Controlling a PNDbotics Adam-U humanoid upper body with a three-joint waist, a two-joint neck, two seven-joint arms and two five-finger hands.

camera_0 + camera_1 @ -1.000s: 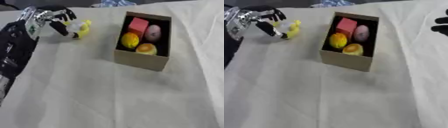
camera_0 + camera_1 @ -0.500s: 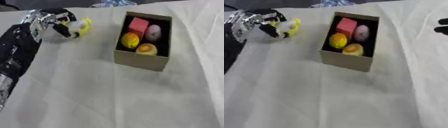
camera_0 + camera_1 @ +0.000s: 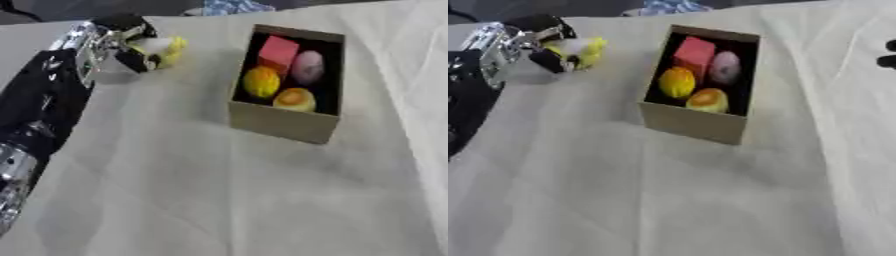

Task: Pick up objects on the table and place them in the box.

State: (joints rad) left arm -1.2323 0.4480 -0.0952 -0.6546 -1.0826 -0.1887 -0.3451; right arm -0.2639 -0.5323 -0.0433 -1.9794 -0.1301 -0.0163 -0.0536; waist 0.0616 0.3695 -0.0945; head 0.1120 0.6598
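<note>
- The left hand (image 3: 118, 37) is at the far left of the table. Its black fingers (image 3: 136, 60) are curled round a small yellow and white toy (image 3: 162, 49), and the toy sits between them, low over the cloth.
- The toy looks soft and round. It is pale in the middle and bright yellow on the side that points away from the hand. I cannot tell what kind of toy it is.
- The hand is black with shiny silver parts near the wrist. The black arm (image 3: 39, 105) runs from it down the left side toward the near edge.
- To the right of the fingers, a little way off, stands the box (image 3: 693, 122). It is brown cardboard, with straight walls, an open top and a dark inside.
- Four things lie in the box: a red block (image 3: 278, 50) and a pink egg shape (image 3: 306, 67) at the far end, and a yellow round thing (image 3: 261, 82) and an orange and yellow round thing (image 3: 294, 99) at the near end. They sit close together.
- Nothing lies between the toy and the box, only cloth.
- The cream cloth (image 3: 219, 200) covers the table and has soft folds.
- Far off to the right, at the edge of the right eye view, a bit of the right hand (image 3: 888, 54) shows as dark finger tips. I cannot tell if it is open or closed.
</note>
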